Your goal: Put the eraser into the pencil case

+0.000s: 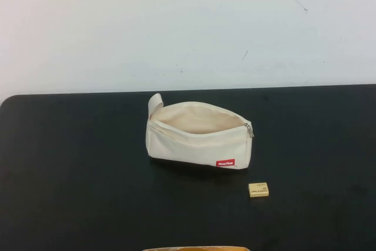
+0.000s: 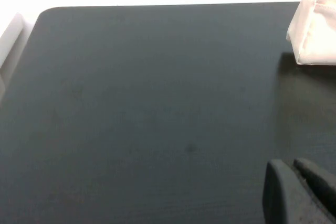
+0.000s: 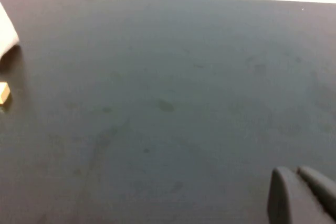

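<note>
Pencil case (image 1: 197,142): unzipped (mouth open), on the bench (image 1: 70,168).
Eraser (image 1: 258,190): just beside it, apart.
Left claw (image 2: 299,192): probably together, over bare bench.
Right claw (image 3: 302,195): same.

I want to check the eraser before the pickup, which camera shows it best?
The high view: the whole eraser lies on the black table, right of and nearer than the open pencil case. The right wrist view catches only a sliver at the frame edge; the left wrist view shows none. Both grippers show only fingertips, away from it.
</note>
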